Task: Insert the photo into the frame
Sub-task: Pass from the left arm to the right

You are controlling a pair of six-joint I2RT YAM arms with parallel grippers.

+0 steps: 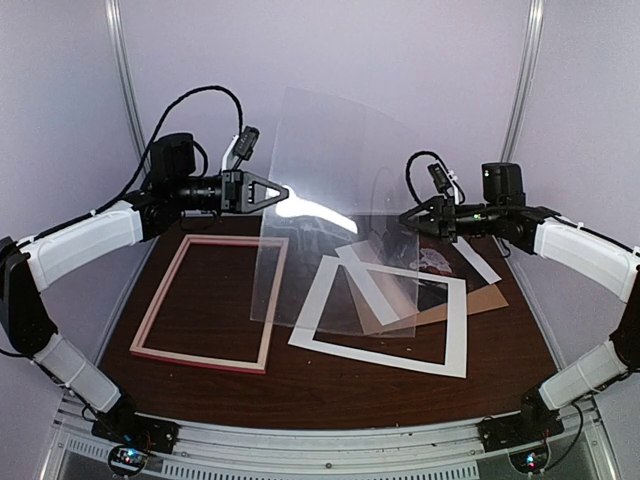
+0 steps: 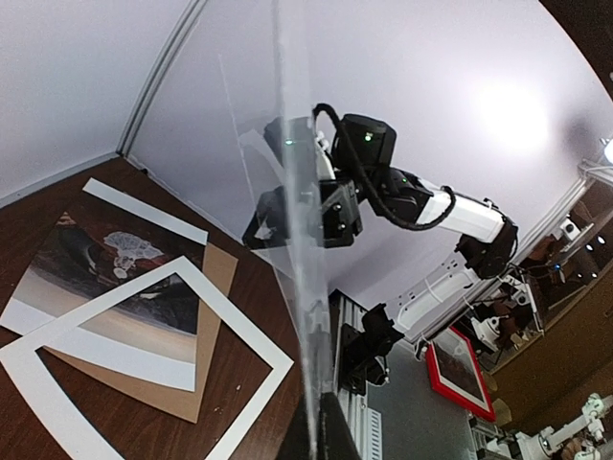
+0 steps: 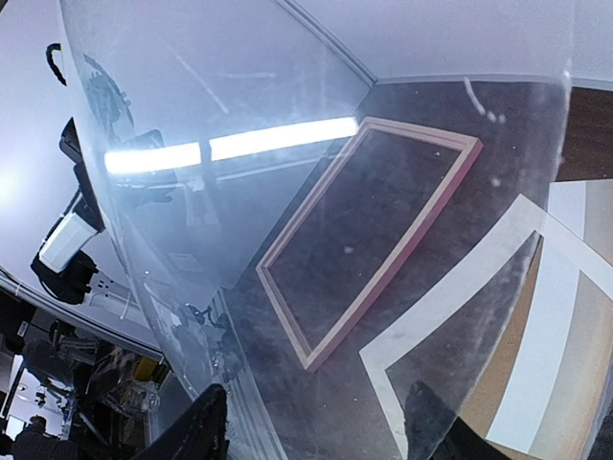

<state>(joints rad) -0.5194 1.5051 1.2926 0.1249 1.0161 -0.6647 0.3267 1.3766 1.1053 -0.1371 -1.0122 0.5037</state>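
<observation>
A clear sheet point(image 1: 330, 200) stands raised over the table's middle. My left gripper point(image 1: 272, 192) is shut on its left edge; the left wrist view shows the sheet point(image 2: 299, 240) edge-on, running up from the closed fingertips. My right gripper point(image 1: 408, 217) is at the sheet's right edge, jaws apart. In the right wrist view the sheet point(image 3: 287, 115) passes between them, and one finger point(image 3: 436, 426) shows through it. The frame point(image 1: 160, 295) lies flat at the left, also seen through the sheet point(image 3: 419, 228). The photo point(image 1: 437, 262) point(image 2: 105, 259) lies at the right, partly under a mat.
A white mat point(image 1: 385, 354) point(image 2: 57, 335) lies flat right of the frame, overlapping the photo. A brown backing board point(image 1: 485, 300) point(image 2: 206, 374) sits beneath both. Purple walls close the back and sides.
</observation>
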